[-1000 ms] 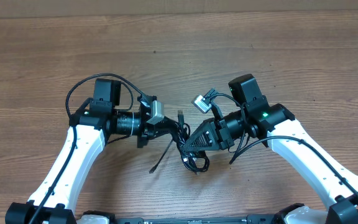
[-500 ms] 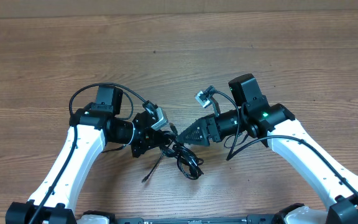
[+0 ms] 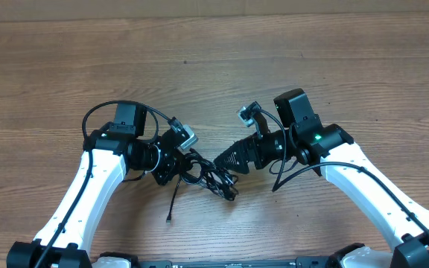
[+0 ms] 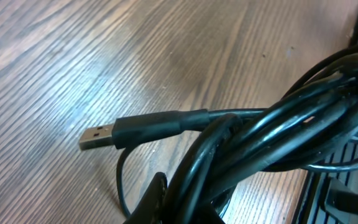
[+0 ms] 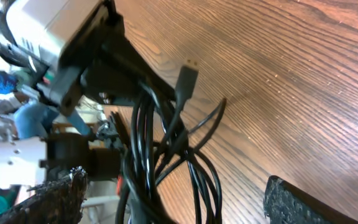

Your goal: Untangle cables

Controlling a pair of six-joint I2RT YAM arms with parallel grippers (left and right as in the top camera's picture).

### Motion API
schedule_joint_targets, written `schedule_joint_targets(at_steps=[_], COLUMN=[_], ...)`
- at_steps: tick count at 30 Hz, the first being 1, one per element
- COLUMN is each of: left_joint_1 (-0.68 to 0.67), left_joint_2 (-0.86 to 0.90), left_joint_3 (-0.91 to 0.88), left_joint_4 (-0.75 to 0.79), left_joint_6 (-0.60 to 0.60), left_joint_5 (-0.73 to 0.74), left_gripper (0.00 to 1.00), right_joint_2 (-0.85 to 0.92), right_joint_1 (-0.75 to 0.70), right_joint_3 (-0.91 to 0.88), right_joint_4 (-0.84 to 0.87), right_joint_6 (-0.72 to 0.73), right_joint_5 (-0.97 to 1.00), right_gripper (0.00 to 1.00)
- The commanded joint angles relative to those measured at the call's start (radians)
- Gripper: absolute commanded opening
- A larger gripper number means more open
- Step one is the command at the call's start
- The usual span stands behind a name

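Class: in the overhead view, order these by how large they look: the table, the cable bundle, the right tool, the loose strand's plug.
1. table
2. cable bundle and right tool: these look about alike, and the tool may sit nearer the camera, so they are left unranked
3. plug, smallest

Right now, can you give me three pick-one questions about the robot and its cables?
1. Where are the cables?
A. At the table's far edge
B. Between the two claws
C. On top of an arm

2. What colour are they?
A. Black
B. Red
C. Yellow

3. How is the right claw?
A. Shut on a plug
B. Shut on nothing
C. Wide open

Answers:
1. B: the left claw grips the cables close in front of the right one.
2. A: every strand is black.
3. C: its wrist view shows both fingers far apart, pinching nothing.
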Motion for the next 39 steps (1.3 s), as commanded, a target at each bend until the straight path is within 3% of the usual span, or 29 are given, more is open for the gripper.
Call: schedule_joint_targets(at_steps=[1,6,12,20,23,35,39], left_joint_1=[-0.006,-0.006,-0.006,-0.006,-0.007,-0.006,-0.006], left_joint_2=[0.006,0.006,0.006,0.006,0.006,0.006,0.006], left_joint_3=[0.002,0.002,0.002,0.002,0.002,0.002,0.002], left_joint_4=[0.009,0.009,0.008,0.023,0.047,0.101,0.149], left_joint_6=[-0.076,-0.081,-0.092,-0.144,-0.187,-0.214,-0.232], left_joint_5=[0.006,0.082,0.091,0.083,0.083,0.088,0.177], left_gripper=[0.04,0.04,0.04,0.04,0.04,0.05,0.04], right_joint_2=[-0.019,-0.013,-0.011,-0.011,-0.01,-0.01,-0.008], right_joint_1=[0.013,0.075,0.148,0.153,0.154,0.154,0.154], right_joint_3=[0.001,0.001,0.001,0.001,0.001,0.001,0.001], right_joint_4=[-0.005,0.013,0.067,0.141,0.15,-0.012,-0.062], right_joint_6=[-0.1,-0.128,-0.113,0.169,0.224,0.286,0.301], right_joint_5=[0.012,0.071,0.15,0.342,0.369,0.623,0.671], right_gripper=[0.91,0.9,0.77,0.73,0.67,0.62,0.61])
